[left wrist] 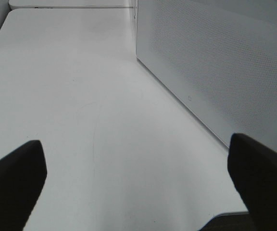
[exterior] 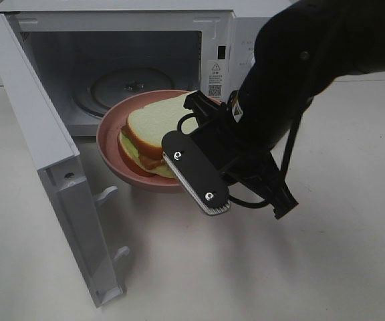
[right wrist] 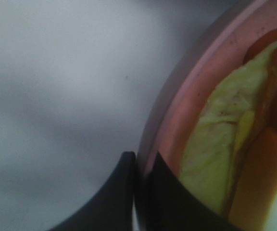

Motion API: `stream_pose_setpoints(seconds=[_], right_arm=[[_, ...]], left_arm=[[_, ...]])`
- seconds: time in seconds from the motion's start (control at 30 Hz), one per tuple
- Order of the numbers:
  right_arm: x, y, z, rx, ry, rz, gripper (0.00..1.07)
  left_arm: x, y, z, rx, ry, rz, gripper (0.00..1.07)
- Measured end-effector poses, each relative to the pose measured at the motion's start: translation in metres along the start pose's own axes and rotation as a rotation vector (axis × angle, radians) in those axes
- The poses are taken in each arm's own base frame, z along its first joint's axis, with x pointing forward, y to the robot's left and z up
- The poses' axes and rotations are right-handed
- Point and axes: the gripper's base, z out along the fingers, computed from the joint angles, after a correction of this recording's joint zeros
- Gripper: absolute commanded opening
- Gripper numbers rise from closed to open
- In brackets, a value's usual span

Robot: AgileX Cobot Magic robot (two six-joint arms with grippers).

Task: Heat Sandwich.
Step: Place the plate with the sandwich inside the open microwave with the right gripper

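Matte white tabletop (exterior: 279,267), round pink plate (exterior: 112,150) rim pinched by right gripper (right wrist: 139,192), layered sandwich (exterior: 156,124)

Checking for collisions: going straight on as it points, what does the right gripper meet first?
Shut on the plate, the right gripper aims into the open microwave; probably the glass turntable first, though depth is unclear.
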Motion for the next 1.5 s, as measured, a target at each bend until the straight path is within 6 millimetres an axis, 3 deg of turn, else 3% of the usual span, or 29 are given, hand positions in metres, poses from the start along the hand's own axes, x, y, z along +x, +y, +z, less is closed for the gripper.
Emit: stream_pose_setpoints(seconds=[0.7,1.5], right_arm=[[-0.007,-0.059,0.012,-0.026,-0.002,0.032,0.05],[-0.015,-0.121,0.041,0.004,-0.004,0.169,0.07]], left_arm=[[0.0,0.0,0.0,0.0,0.0,0.0,0.98],[0.0,0.0,0.0,0.0,0.0,0.0,0.98]])
